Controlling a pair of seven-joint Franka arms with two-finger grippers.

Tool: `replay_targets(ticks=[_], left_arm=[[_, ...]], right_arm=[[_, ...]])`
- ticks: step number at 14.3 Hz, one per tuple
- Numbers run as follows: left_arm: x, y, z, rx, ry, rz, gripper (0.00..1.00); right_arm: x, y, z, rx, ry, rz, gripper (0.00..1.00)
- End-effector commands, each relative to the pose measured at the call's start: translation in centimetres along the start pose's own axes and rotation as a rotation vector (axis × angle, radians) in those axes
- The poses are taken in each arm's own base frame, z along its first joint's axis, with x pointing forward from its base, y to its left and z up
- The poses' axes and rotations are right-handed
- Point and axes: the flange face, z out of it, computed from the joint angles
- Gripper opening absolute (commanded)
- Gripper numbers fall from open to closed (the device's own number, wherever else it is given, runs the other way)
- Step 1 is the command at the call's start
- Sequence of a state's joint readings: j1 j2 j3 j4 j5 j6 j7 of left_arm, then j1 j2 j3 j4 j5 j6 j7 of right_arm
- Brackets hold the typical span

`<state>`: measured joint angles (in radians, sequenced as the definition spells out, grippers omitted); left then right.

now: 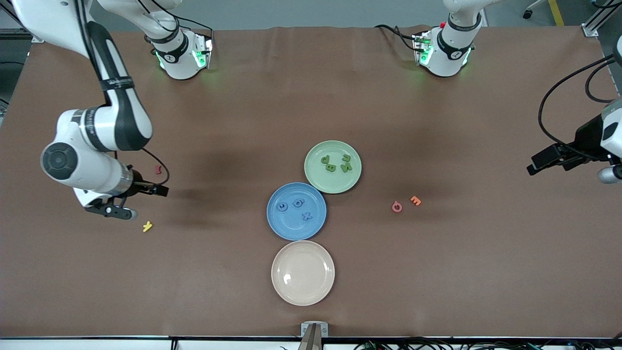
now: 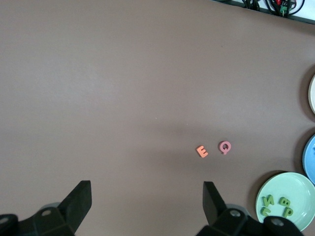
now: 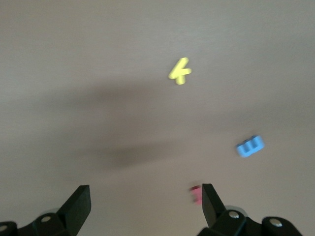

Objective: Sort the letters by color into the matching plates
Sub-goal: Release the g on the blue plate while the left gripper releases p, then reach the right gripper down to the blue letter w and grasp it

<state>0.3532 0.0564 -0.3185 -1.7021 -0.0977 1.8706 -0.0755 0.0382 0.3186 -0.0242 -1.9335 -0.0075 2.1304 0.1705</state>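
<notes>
The light green plate (image 1: 335,183) holds several green letters (image 1: 331,168); it also shows in the left wrist view (image 2: 290,183). The blue plate (image 1: 290,228), touching it and nearer the front camera, holds three blue letters (image 1: 298,202). A fourth blue letter (image 3: 250,146) lies on the table in the right wrist view, between a yellow and a dark red letter; the right arm hides it in the front view. My right gripper (image 1: 158,189) (image 3: 146,191) is open and empty over that spot. My left gripper (image 1: 532,169) (image 2: 147,186) is open and empty, still moving at the left arm's end of the table.
A cream plate (image 1: 302,291) sits nearest the front camera, touching the blue plate. A yellow letter (image 1: 147,226) (image 3: 179,72) and a dark red letter (image 1: 157,169) (image 3: 197,194) lie by my right gripper. An orange E (image 1: 415,200) (image 2: 202,151) and a pink Q (image 1: 397,207) (image 2: 225,147) lie toward the left arm's end.
</notes>
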Motion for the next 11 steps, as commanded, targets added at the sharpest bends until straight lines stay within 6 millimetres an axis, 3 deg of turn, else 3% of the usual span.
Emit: replay_targets(ticks=[1, 3, 7, 11], left_arm=[[0.2, -0.1, -2.6, 0.015, 0.018, 0.052, 0.99], [0.4, -0.1, -4.4, 0.013, 0.032, 0.070, 0.99], [0.4, -0.3, -4.3, 0.052, 0.027, 0.090, 0.99], [0.4, 0.0, -3.8, 0.070, 0.016, 0.138, 0.99]], right_arm=[[-1.2, 4.9, 1.8, 0.011, 0.031, -0.095, 1.00], [-1.8, 7.5, 4.1, 0.014, 0.070, -0.143, 1.00], [-2.8, 12.5, 7.8, 0.000, 0.160, -0.272, 1.00], [-3.6, 15.2, 11.3, -0.014, 0.170, -0.398, 1.00]])
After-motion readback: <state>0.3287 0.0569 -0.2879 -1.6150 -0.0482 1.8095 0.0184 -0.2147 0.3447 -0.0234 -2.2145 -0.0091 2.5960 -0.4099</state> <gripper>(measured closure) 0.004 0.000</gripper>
